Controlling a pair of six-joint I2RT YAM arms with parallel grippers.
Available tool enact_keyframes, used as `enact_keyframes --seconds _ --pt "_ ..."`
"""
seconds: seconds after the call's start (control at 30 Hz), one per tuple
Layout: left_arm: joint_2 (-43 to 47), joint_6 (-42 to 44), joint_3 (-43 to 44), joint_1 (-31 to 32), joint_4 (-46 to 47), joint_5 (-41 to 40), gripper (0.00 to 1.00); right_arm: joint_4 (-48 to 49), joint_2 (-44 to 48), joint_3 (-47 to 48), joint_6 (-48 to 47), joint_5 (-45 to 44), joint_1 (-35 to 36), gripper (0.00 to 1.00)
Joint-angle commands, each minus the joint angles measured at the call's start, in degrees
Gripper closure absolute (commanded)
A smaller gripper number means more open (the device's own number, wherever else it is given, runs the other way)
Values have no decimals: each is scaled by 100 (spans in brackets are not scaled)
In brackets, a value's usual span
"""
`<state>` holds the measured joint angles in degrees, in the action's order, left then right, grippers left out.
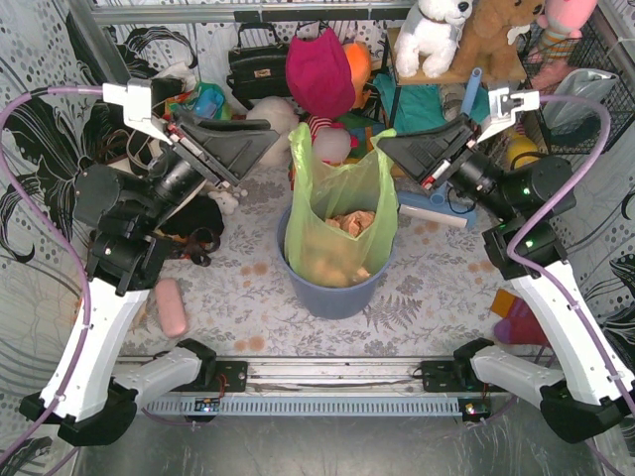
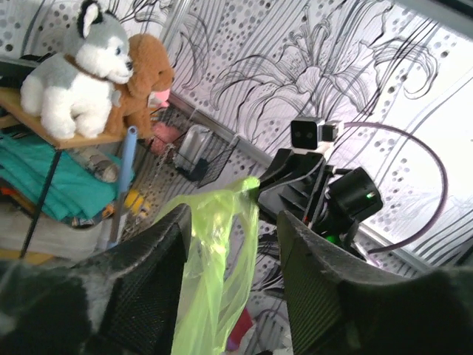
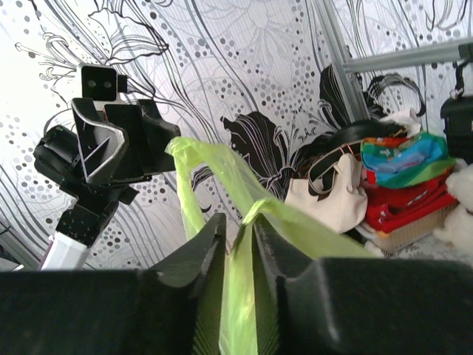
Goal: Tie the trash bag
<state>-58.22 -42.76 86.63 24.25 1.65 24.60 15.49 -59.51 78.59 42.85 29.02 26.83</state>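
The trash bag (image 1: 342, 223), thin light-green plastic with tan paper inside, stands in a round blue-grey bin (image 1: 332, 293) at the table's middle. Its two handles stick up. My left gripper (image 1: 270, 137) is open beside the left handle. In the left wrist view that handle (image 2: 214, 251) hangs between the spread fingers (image 2: 148, 274), close to the left one, and the gripper (image 2: 233, 216) does not clamp it. My right gripper (image 1: 385, 147) is at the right handle. In the right wrist view (image 3: 238, 225) its jaws are drawn nearly together with the green film (image 3: 244, 296) pinched between them.
A pink case (image 1: 171, 305) lies on the table at the left. Soft toys (image 1: 437, 35), a black bag (image 1: 256, 64), a magenta bag (image 1: 319, 71) and a small shelf crowd the back. A red and orange object (image 1: 518, 315) sits at the right.
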Motion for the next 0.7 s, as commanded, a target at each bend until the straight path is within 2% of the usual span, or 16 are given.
enact_keyframes --seconds 0.0,0.1,0.23,0.37,0.57,0.67 --pt "79 575 -46 -44 -542 192 38 45 290 -393 49 53 4 76" --pt "33 760 -24 -43 -754 343 32 -156 360 -455 -43 34 6 65" --pt "-204 717 -81 -43 -390 1335 27 -240 447 -510 -83 5 6 53" --pt "-449 516 -132 -43 7 2077 27 -294 507 -526 -106 -58 5 49" --pt "-684 630 -107 -43 12 2592 27 -306 552 -522 -149 -48 -1 45" --pt "-790 187 -281 -43 745 2976 28 -301 524 -522 -158 9 6 42"
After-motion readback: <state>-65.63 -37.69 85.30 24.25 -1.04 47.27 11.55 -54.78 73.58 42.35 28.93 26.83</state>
